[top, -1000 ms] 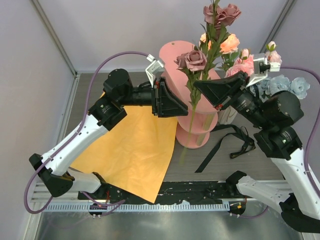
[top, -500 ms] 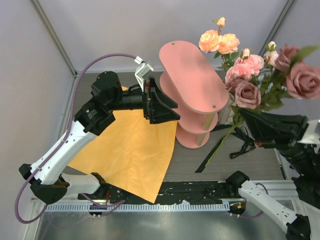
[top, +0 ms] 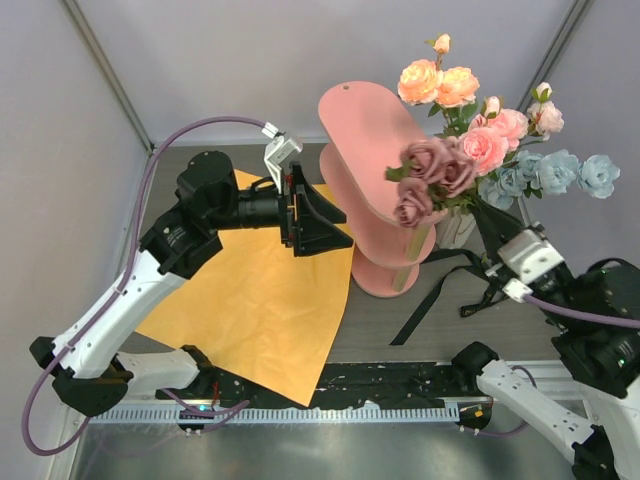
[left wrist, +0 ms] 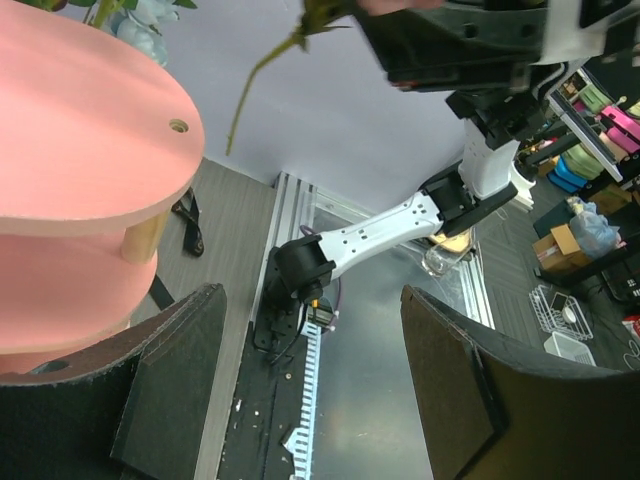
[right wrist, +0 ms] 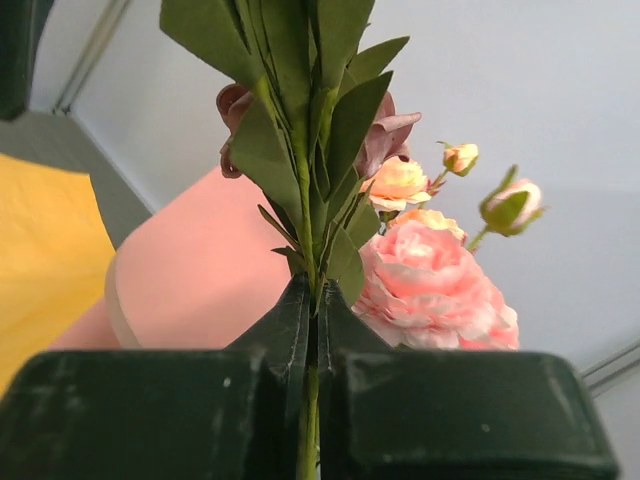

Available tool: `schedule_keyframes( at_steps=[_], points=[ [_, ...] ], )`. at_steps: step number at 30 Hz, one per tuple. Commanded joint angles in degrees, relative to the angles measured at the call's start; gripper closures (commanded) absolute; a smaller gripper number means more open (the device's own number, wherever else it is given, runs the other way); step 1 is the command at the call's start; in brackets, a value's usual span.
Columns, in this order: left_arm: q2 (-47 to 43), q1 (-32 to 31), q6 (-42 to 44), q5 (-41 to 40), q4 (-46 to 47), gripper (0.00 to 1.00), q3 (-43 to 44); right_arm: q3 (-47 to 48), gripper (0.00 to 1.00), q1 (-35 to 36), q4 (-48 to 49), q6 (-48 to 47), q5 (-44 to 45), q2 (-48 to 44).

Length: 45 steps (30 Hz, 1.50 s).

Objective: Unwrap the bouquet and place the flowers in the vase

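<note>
Stem (right wrist: 304,225) tilted, blooms (top: 428,178) up, in right gripper (right wrist: 310,305)

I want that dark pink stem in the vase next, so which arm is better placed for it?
Right. The right gripper is shut on the stem, near the vase; the left gripper is open and empty over the orange paper.

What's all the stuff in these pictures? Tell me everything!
crinkled paper sheet: one, orange, flat on the table's left
three-tier oval shelf: one, pink, table centre
ribbed ceramic vase: one, cream-white, behind the shelf, mostly hidden
flowers: several, peach, pink, pale blue, standing in the vase
rose stem: one, mauve blooms, held above the shelf
ribbon: one, black, loose on the table right of the shelf
left gripper: open, empty, beside the shelf
right gripper: shut on the rose stem
</note>
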Motion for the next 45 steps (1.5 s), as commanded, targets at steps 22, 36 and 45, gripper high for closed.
schedule_keyframes(
  at_steps=[22, 36, 45],
  points=[
    [-8.0, 0.1, 6.0, -3.9, -4.9, 0.25, -3.2, 11.1, 0.99, -2.0, 9.6, -21.9, -12.3, 30.2],
    [-7.7, 0.2, 6.3, -3.6, -4.7, 0.25, -4.0, 8.3, 0.99, -17.2, 18.3, -14.7, -23.2, 33.5],
    [-7.5, 0.2, 6.7, -3.5, -5.1, 0.25, -4.0, -4.2, 0.99, -19.5, 31.2, -10.4, -22.6, 30.4]
  ],
)
